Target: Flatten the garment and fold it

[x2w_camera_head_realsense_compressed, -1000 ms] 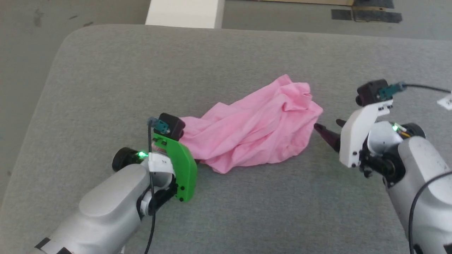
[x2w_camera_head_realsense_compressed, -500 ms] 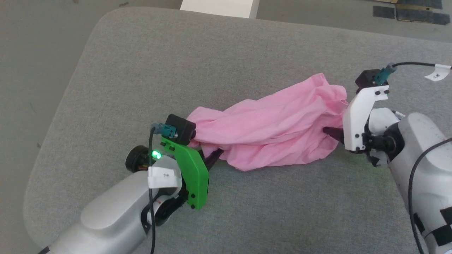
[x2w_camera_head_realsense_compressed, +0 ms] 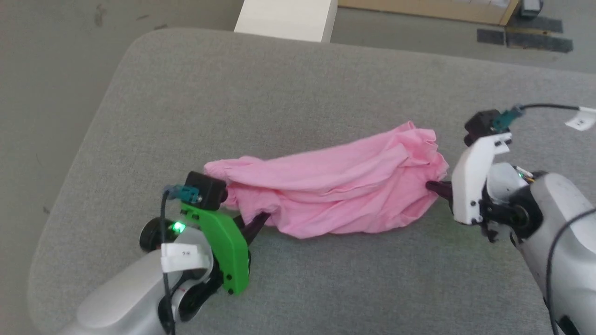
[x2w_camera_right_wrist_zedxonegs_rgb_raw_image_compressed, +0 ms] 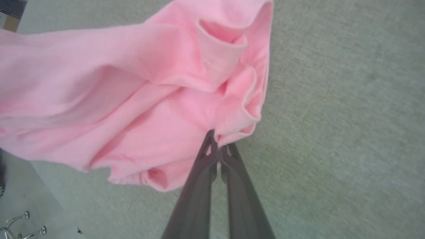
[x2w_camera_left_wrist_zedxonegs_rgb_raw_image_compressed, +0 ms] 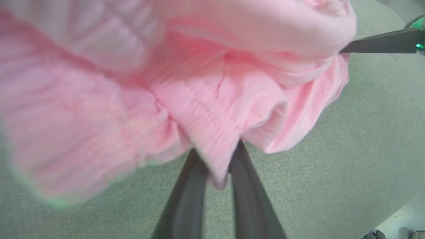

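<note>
The garment (x2w_camera_head_realsense_compressed: 335,195), a light pink crumpled cloth, lies stretched in a long bundle across the grey table (x2w_camera_head_realsense_compressed: 279,93). My left gripper (x2w_camera_head_realsense_compressed: 258,222) is shut on its left end. In the left wrist view the gathered waistband (x2w_camera_left_wrist_zedxonegs_rgb_raw_image_compressed: 212,132) is pinched between the left gripper's (x2w_camera_left_wrist_zedxonegs_rgb_raw_image_compressed: 217,156) two dark fingers. My right gripper (x2w_camera_head_realsense_compressed: 430,186) is at the cloth's right end. In the right wrist view the right gripper (x2w_camera_right_wrist_zedxonegs_rgb_raw_image_compressed: 215,141) has its fingers pressed together, with a hemmed fold of the garment (x2w_camera_right_wrist_zedxonegs_rgb_raw_image_compressed: 132,93) caught at the tips. The right finger (x2w_camera_left_wrist_zedxonegs_rgb_raw_image_compressed: 382,41) also shows in the left wrist view.
The table's rounded far-left corner (x2w_camera_head_realsense_compressed: 139,46) drops off to grey floor (x2w_camera_head_realsense_compressed: 46,70). A white block (x2w_camera_head_realsense_compressed: 284,18) stands past the far edge, with a wooden board (x2w_camera_head_realsense_compressed: 419,9) and dark mats (x2w_camera_head_realsense_compressed: 521,39) on the floor beyond. Bare grey surface lies in front of the garment.
The right gripper went from open beside the garment to shut on its right end. The cloth is now drawn out longer between both grippers. The camera has shifted.
</note>
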### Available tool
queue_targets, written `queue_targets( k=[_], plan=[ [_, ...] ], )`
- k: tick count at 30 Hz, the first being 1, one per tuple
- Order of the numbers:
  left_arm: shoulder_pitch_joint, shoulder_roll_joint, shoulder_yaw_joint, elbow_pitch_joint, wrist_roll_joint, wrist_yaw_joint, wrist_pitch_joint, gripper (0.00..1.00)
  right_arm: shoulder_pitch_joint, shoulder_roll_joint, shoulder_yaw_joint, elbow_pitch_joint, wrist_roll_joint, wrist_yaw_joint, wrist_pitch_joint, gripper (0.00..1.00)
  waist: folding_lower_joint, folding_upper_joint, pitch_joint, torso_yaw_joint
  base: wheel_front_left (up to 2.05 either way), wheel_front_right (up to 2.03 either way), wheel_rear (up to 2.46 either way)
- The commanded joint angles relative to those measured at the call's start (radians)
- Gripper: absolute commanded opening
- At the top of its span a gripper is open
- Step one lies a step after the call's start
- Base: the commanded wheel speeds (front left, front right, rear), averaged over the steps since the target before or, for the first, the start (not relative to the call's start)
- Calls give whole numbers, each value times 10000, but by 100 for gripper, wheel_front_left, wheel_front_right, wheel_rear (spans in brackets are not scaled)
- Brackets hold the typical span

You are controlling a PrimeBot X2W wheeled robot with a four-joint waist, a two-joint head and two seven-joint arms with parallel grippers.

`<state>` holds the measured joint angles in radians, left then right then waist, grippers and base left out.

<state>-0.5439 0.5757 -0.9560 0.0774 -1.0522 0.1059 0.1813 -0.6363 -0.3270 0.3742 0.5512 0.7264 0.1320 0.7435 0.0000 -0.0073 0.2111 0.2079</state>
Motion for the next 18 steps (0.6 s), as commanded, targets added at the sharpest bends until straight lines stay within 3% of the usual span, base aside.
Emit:
queue_targets(
  k=[1, 10, 14, 18],
  plan=[
    [302, 204, 44, -127, -181, 97, -70, 0, 453, -258, -18, -287, 165, -13, -117, 0, 0, 73, -397, -286, 0, 0, 0],
    [1290, 1043, -181, -1056, -564, 333, 363, 0, 3432, -993, -708, -2527, 608, -13, -435, 0, 0, 73, -1143, -964, 0, 0, 0],
    [1768, 1234, -245, -1284, -808, 521, 439, 0, 4999, -864, -1432, -3433, 471, -13, -516, 0, 0, 73, -1389, -1387, 0, 0, 0],
    [2428, 1277, -228, -1317, -1235, 709, 315, 0, 6540, -328, -2230, -4287, 14, -13, -693, 0, 0, 73, -1475, -1802, 0, 0, 0]
  ],
)
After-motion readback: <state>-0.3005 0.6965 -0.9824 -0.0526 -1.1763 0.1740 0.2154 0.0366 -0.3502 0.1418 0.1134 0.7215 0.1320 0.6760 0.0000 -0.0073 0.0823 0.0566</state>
